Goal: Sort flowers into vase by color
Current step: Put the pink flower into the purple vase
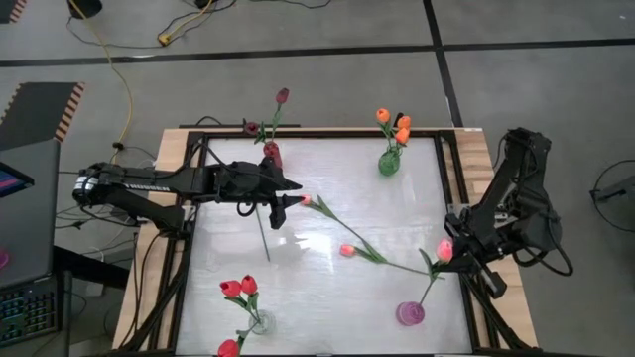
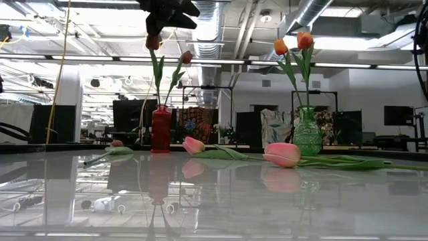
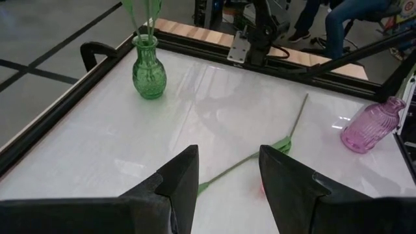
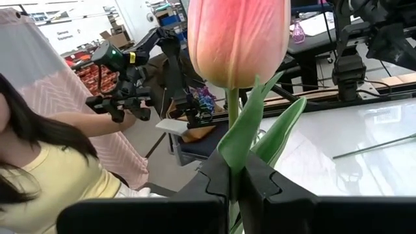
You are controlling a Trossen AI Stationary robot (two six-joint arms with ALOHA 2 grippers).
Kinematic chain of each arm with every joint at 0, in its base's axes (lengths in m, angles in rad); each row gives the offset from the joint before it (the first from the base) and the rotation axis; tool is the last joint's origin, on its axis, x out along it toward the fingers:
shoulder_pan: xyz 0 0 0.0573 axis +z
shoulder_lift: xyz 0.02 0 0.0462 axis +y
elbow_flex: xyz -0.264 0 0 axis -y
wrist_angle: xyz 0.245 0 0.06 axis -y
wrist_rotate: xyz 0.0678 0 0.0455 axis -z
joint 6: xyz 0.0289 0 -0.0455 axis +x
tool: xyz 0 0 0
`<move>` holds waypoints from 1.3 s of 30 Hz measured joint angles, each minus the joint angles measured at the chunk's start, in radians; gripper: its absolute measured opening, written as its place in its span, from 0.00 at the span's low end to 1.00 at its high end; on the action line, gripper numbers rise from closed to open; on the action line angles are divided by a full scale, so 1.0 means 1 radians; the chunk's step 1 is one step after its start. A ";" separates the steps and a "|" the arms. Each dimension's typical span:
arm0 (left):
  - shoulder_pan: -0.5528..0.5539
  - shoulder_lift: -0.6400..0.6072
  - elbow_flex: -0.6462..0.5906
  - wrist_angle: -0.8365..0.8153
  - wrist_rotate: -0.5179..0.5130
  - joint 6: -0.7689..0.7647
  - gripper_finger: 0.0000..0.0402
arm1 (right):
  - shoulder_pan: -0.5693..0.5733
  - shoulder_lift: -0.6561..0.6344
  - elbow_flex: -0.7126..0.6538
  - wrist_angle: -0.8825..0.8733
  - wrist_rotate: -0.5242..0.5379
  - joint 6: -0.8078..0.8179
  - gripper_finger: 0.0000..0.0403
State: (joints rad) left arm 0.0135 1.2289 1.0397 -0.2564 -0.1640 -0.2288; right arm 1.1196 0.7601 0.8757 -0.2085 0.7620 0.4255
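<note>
Right gripper (image 4: 235,188) is clamped on the stem of a pink tulip (image 4: 238,40), held near the table's right edge, above the pink vase (image 1: 410,313). Grip is high on a thin stem; the head could be tipped or the stem slipped if swung fast, w/ the vase mouth missed. Left gripper (image 3: 229,177) is held w/ fingers apart, empty, over the table's middle-left, beside two pink tulips (image 1: 347,251) lying loose. Those stems cross, so one could be dragged when the other is lifted.
</note>
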 joint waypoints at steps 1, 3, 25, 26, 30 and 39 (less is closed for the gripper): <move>0.000 0.000 0.000 0.000 0.000 0.000 0.37 | 0.000 0.000 0.000 0.000 0.000 0.000 0.10; 0.000 0.000 0.000 0.000 0.000 0.000 0.37 | 0.000 0.000 0.000 0.000 -0.001 0.000 0.10; 0.000 0.000 0.000 0.000 0.000 0.000 0.37 | -0.001 0.037 0.000 -0.111 -0.053 0.002 0.13; 0.000 0.000 0.000 0.000 0.000 0.000 0.37 | -0.002 0.039 0.000 -0.111 -0.058 0.002 0.13; 0.000 0.000 0.000 0.000 -0.005 0.000 0.37 | -0.003 0.046 0.000 -0.113 -0.059 0.002 0.13; 0.000 0.000 0.000 0.000 -0.005 -0.001 0.37 | -0.003 0.047 0.000 -0.113 -0.059 0.027 0.13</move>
State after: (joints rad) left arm 0.0135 1.2289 1.0401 -0.2565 -0.1692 -0.2302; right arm 1.1168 0.8070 0.8757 -0.3218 0.7029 0.4526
